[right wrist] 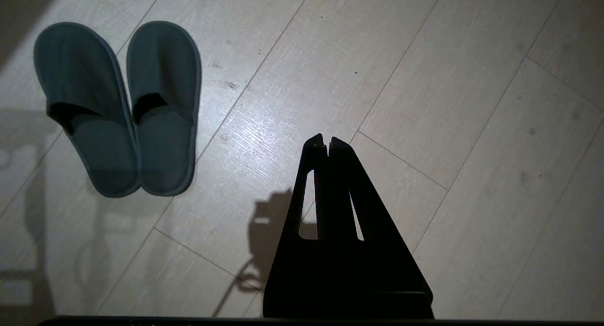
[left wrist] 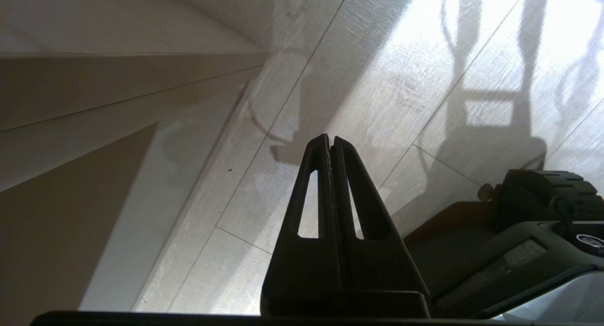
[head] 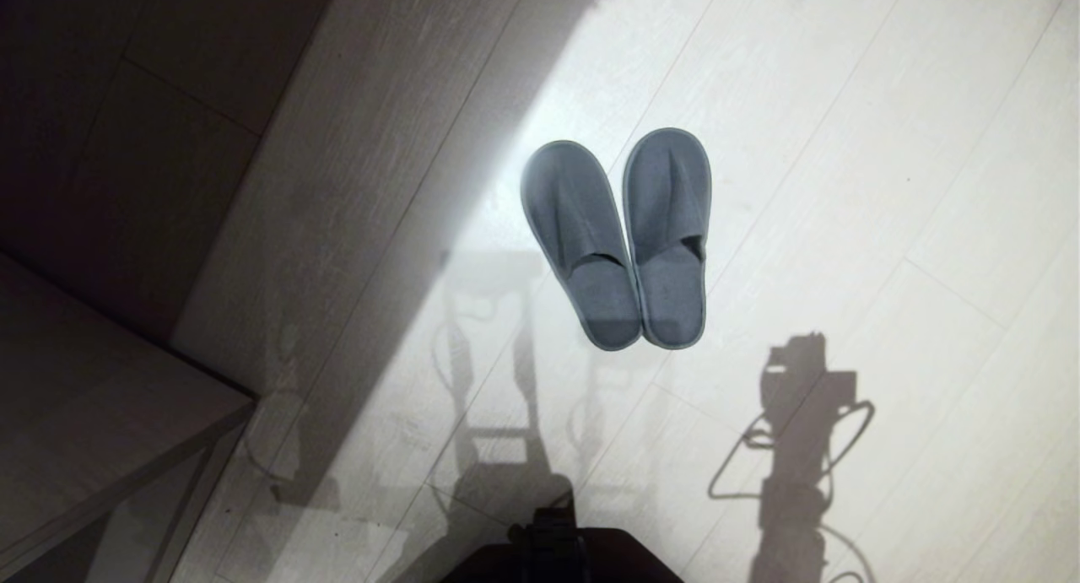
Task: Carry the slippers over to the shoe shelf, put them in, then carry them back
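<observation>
A taupe wood-laminate unit (head: pixel 101 414) edges the pale plank floor (head: pixel 886 186) at left. The 2 soft grey-blue slippers (head: pixel 620 237) lie side by side on the sunlit boards, touching. The left gripper (left wrist: pixel 329 138) and right gripper (right wrist: pixel 325 139) hang over bare floor, jaws pressed together, empty.

Bare floor (head: pixel 886 144) on every side of the slippers (head: pixel 620 237), pair touching side by side with a gap between the toes, unit wall (head: pixel 278 186) well apart on the robot's left, right gripper (right wrist: pixel 326 142) above bare floor beside slippers, fingers together.
</observation>
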You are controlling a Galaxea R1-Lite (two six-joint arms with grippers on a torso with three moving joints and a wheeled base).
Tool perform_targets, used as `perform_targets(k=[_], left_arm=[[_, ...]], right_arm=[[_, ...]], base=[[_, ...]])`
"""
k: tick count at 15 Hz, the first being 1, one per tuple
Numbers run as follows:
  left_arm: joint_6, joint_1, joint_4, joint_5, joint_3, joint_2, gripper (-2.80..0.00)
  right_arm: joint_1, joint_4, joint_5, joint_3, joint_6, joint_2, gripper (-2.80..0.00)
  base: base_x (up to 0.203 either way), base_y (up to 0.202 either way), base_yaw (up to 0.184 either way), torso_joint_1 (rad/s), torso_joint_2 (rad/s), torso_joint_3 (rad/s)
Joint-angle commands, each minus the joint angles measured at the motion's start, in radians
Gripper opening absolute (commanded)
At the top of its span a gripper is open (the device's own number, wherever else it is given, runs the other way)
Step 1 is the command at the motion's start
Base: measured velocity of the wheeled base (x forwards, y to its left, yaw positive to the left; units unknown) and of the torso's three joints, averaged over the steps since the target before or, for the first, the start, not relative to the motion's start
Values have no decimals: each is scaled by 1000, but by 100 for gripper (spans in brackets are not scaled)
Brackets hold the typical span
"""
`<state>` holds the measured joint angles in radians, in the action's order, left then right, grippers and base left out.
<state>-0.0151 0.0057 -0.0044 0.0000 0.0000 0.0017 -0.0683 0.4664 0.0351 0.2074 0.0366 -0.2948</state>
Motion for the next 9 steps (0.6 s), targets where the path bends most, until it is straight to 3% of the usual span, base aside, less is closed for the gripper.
perform_targets(k=[1,3,6,9], left_arm=[[0,0,-1,0,0,1,-280],[-1,0,-1,0,0,1,-280],[0,0,0,0,0,1,-280],[-2,0,-1,0,0,1,-280]], right_arm=[[10,25,-1,-51,-15,29,-280],[57,-46,-2,-51,-18,98,-280],[72,-298,1,-73,-9,266,-280],[74,-343,59,-209,46,293,-280]], base=[[0,0,0,0,0,0],[0,0,0,0,0,0],[0,0,0,0,0,0],[0,0,0,0,0,0]])
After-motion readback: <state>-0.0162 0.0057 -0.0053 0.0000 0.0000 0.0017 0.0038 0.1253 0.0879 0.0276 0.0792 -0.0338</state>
